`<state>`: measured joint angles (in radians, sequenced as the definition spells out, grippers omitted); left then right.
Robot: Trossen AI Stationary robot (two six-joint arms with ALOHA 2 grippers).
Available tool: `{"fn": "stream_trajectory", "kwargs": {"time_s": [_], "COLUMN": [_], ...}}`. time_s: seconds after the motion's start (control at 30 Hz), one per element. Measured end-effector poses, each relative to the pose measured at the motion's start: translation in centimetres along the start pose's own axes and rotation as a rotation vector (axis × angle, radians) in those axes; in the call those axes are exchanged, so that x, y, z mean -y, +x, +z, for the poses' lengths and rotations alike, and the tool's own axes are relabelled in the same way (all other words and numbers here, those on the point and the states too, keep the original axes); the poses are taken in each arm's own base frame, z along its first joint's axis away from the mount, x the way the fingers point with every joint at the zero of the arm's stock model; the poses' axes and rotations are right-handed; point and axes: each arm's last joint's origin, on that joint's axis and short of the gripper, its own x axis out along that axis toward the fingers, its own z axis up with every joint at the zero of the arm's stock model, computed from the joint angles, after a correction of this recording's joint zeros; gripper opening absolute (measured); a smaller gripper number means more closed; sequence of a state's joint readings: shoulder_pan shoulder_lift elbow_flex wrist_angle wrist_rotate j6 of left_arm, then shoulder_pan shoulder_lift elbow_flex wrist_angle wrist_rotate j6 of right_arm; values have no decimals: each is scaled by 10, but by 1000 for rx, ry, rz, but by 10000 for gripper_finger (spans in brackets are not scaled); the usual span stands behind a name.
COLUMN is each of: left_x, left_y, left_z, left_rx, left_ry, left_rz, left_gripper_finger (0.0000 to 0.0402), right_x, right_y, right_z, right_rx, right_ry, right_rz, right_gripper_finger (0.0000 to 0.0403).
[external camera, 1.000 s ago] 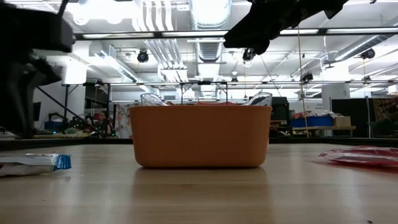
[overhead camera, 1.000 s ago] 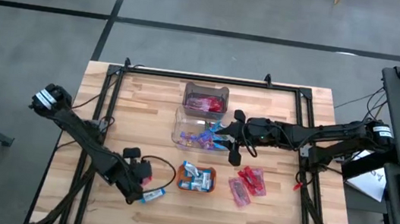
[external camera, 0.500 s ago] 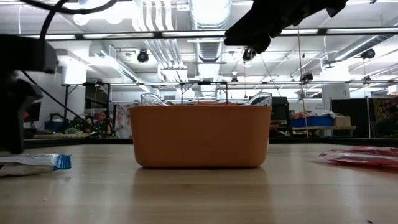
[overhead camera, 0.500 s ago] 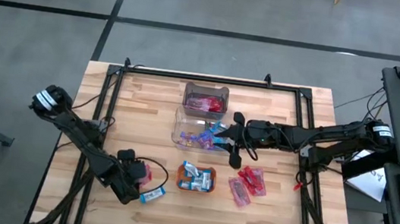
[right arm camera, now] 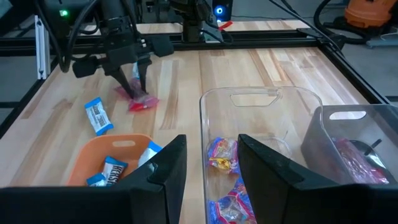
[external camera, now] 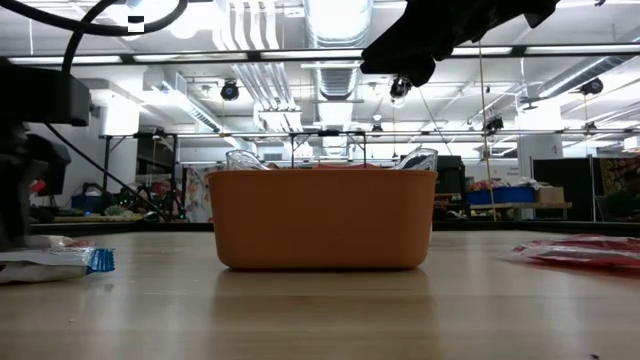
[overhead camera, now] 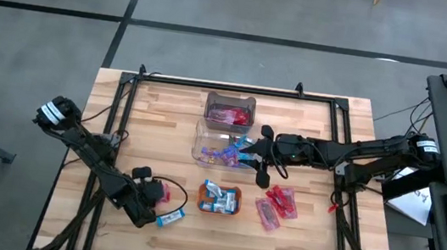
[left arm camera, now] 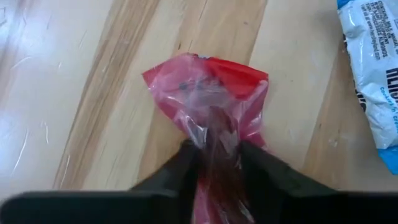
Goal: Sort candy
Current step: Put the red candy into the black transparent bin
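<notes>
My left gripper [overhead camera: 157,195] is near the table's front left, closing on a red candy packet [left arm camera: 208,99]. A blue-and-white bar [overhead camera: 170,218] lies flat on the table beside it. My right gripper [overhead camera: 255,156] is open and empty over the right side of the clear bin [overhead camera: 203,150] that holds purple and blue wrapped candy [right arm camera: 225,163]. The other clear bin [overhead camera: 231,100] holds red candy. The orange tray [overhead camera: 219,210] holds blue-and-white bars. A few red packets [overhead camera: 276,205] lie flat on the table to its right. My left gripper is closing its two fingers on one end of the red packet [left arm camera: 214,146], in crumpled wrapper. The fingers [right arm camera: 135,73] come from above, pointing down. The packet lies on the table top between them.
The dark frame rails [overhead camera: 211,83] run along the table's far edge and sides. Bare wood lies at the table's left and near right. In the low view the orange tray [external camera: 322,220] stands in the middle, with the bar [external camera: 55,262] to its left.
My left gripper has shifted a little toward the table's left edge, with the red packet now between its fingers. The blue-and-white bar has stayed where it was.
</notes>
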<state>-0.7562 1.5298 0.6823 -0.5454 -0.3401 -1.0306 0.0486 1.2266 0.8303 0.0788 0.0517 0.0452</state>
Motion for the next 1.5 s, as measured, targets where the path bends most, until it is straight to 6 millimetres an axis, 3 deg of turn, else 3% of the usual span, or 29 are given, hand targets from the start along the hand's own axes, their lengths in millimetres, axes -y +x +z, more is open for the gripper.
{"fn": "stream_trajectory", "kwargs": {"time_s": [0.1,0.17,0.4,0.6,0.8,1.03,1.23,1.4,1.5], "left_x": [0,-1,-5,-27,-67,-124,-175,-221,-241], "left_y": [-1,-3,-27,-60,-92,-115,-122,-115,-105], "left_z": [0,1,11,31,62,104,146,177,194], "left_rx": [2,5,44,211,407,534,653,753,792], "left_ry": [0,7,72,105,160,255,313,293,272], "left_rz": [-3,-10,-57,-26,56,261,330,331,273], "left_gripper_finger": [33,12,9,2,1,1,1,1,1], "right_x": [0,0,0,0,0,0,0,0,3], "right_y": [0,0,0,0,0,0,0,0,0], "right_z": [0,0,0,0,0,0,0,0,3], "right_rx": [0,0,0,0,0,0,0,3,37], "right_ry": [7,9,8,7,7,7,21,34,69], "right_rz": [0,0,0,0,0,-1,-1,-5,-122], "right_gripper_finger": [134,134,134,134,134,134,134,134,134]}}
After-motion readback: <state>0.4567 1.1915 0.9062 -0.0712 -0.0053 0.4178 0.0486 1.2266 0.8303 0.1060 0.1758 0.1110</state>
